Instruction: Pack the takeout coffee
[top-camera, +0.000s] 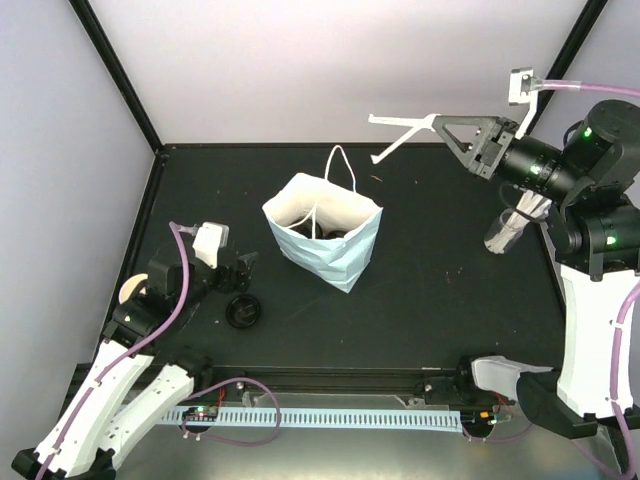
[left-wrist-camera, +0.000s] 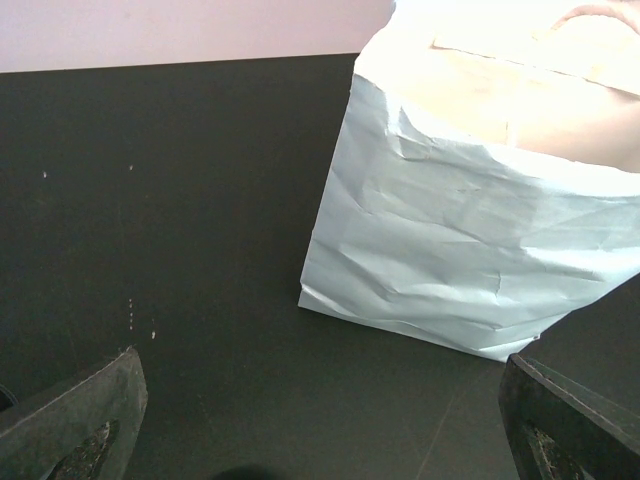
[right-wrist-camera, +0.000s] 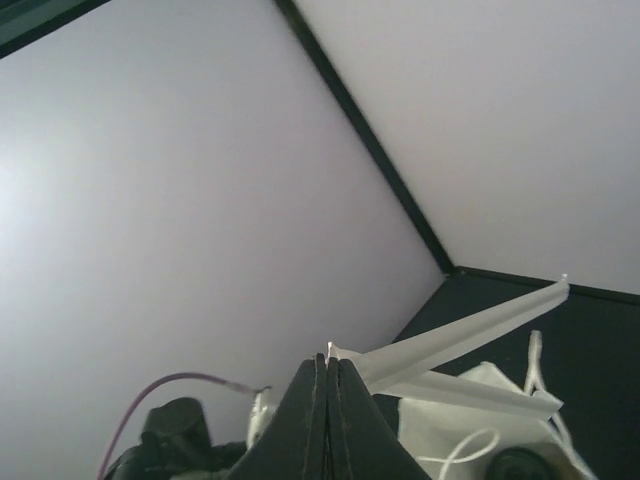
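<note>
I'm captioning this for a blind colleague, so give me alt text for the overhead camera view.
The right arm's shut fingers hold two long white sticks raised above a black table, where a light-blue paper bag with white handles stands open. The left arm rests low beside a black round plastic lid.

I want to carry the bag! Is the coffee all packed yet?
Not quite. Some dark round shapes, probably lidded cups, already sit inside the blue bag. The right gripper is pinching white sticks in the air. One black lid lies on the table beside the open left gripper, so that looks left to pack.
</note>
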